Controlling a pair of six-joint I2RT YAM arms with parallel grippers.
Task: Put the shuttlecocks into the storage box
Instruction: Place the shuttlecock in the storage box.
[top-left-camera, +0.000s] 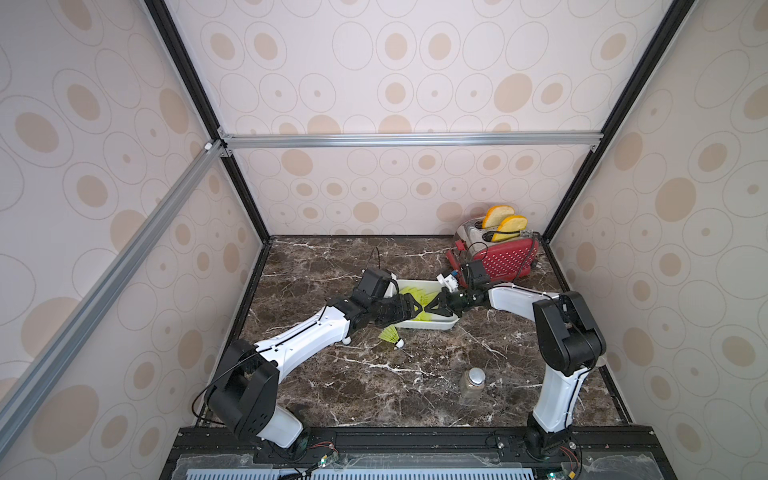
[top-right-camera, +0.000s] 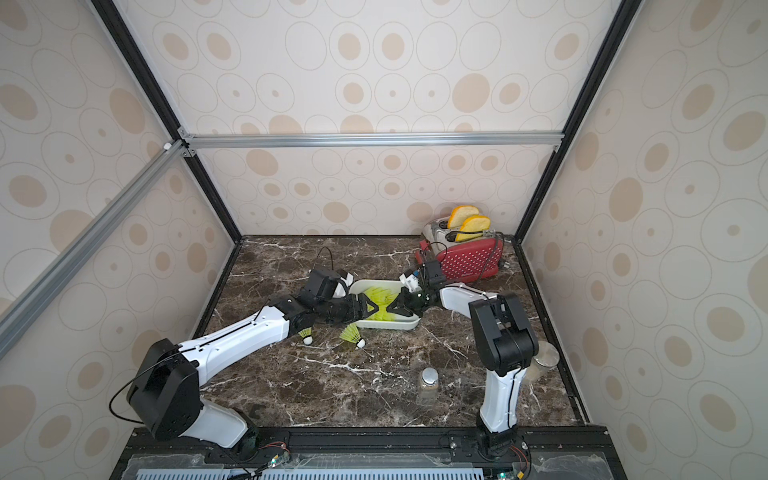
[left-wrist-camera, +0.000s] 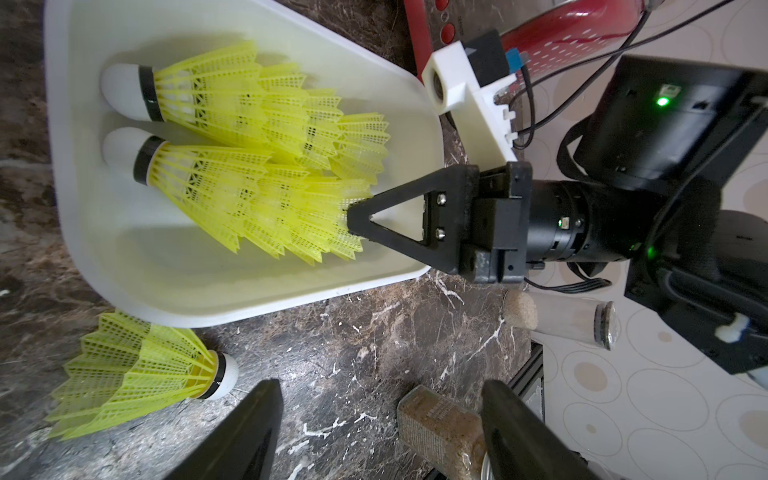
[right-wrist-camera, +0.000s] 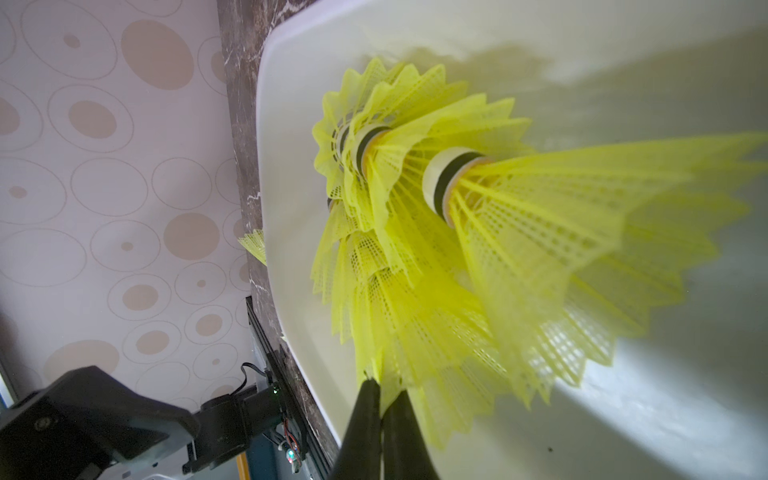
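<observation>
The white storage box (top-left-camera: 432, 327) (top-right-camera: 388, 327) sits mid-table with several neon yellow-green shuttlecocks (left-wrist-camera: 216, 104) nested in two rows inside it. My right gripper (right-wrist-camera: 382, 384) (top-left-camera: 432, 308) reaches into the box from the right, its jaws pinched on the skirt edge of the last shuttlecock (right-wrist-camera: 415, 353) of the nearer row. My left gripper (left-wrist-camera: 382, 415) (top-right-camera: 371, 309) hangs open over the box's near left rim and holds nothing. One loose shuttlecock (top-left-camera: 390, 334) (left-wrist-camera: 137, 374) lies on the marble in front of the box. Another shuttlecock (top-right-camera: 306, 333) peeks out under my left arm.
A red toaster (top-left-camera: 498, 254) with bread slices stands at the back right. A small clear jar (top-left-camera: 473, 382) with a silver lid stands near the front, and a second jar (top-right-camera: 545, 357) sits behind my right arm. Patterned walls close in three sides.
</observation>
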